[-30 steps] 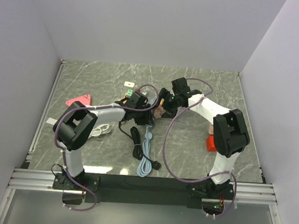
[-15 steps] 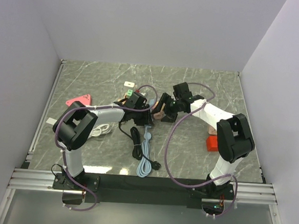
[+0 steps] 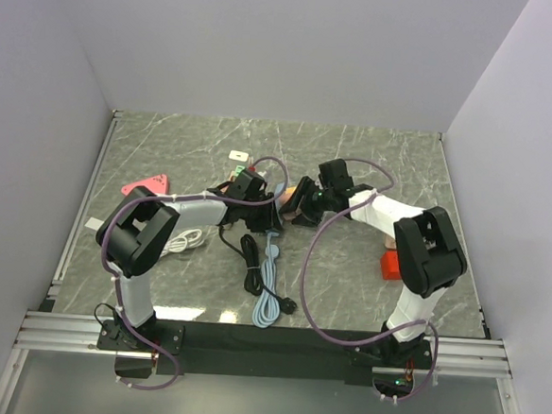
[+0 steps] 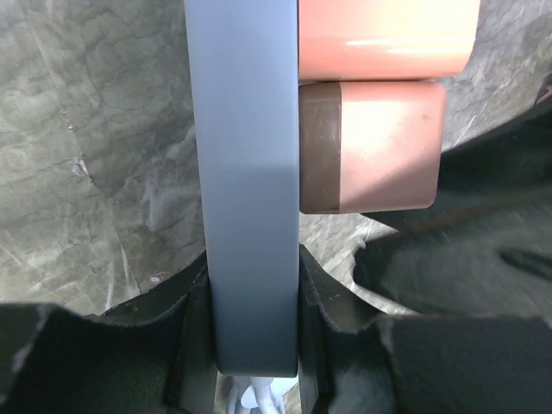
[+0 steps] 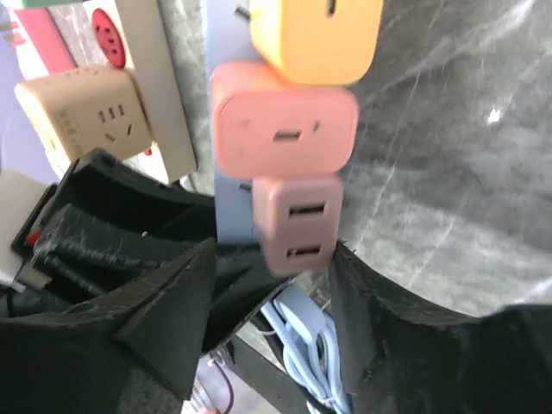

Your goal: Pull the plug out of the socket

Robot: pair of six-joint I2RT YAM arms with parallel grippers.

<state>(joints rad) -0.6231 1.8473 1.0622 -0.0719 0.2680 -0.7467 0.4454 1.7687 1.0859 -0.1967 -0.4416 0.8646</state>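
l gripper (image 4: 254, 297): clamped on the power strip (image 4: 246, 172), fingers (image 4: 129, 345) tight on both long sides of the blue-grey bar, near its end.

r gripper (image 5: 272, 259): jaws partway in, straddling the pink plug (image 5: 297, 222). one finger (image 5: 371, 302) sits at the plug's corner, the other overlaps the strip edge. can't tell if the pads actually bite.

pink plug is seated in the power strip, last in the row, 2 usb slots facing the r wrist cam. l wrist cam shows it side-on w/ a brown band against the strip face.

next along the strip: salmon adapter (image 5: 285, 129) right beside the pink plug, then yellow adapter (image 5: 315, 34).

light-blue cable (image 5: 302, 345) shows just past the strip end. top cam has it running toward the near edge, alongside a black cable (image 3: 250, 262).

behind the l gripper in r wrist cam: beige strip (image 5: 164, 86) w/ a red socket, cube adapter (image 5: 82, 112) on it.

top cam: both grippers meet nose to nose mid-table (image 3: 167, 143). red block (image 3: 389, 265) sits by the r arm, well apart from the strip.
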